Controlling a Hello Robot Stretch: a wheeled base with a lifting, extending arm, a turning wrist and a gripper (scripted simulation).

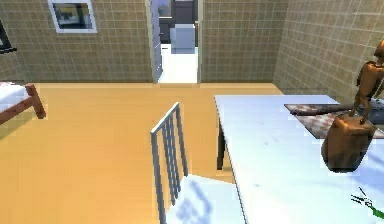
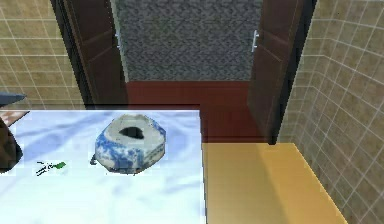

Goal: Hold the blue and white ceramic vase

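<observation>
1. Blue and white ceramic vase [image 2: 130,145]: squat, with a wide dark mouth. It stands upright on the white table [image 2: 160,200], near the middle of the arm side view and toward the table's far edge.
2. Small green and dark thing [image 2: 48,167]: lies flat on the tabletop to the left of the vase, apart from it. It is too small to identify.
3. Dark brown thing [image 2: 7,145]: stands on the table at the arm side view's left edge and is cut off by that edge.
4. Dark brown double doors [image 2: 95,50]: stand open beyond the table. Between them are a dark red floor [image 2: 190,95] and a speckled grey wall [image 2: 185,35].
5. Forward view, right side: the tabletop bears a rounded brown statue base and, behind it, a flat brown and white checkered board. A brown statue [image 1: 371,85] stands on the base at the right edge.
6. Chair [image 1: 170,150]: has a grey slatted back and a white seat, and is set just beside the table's near corner.
7. Orange floor [image 1: 100,140]: runs back to an open doorway [image 1: 180,45] in the tan tiled wall. The corner of a bed [image 1: 18,100] sits at the left edge.
8. Gripper: whether its fingers are apart or together cannot be told.
</observation>
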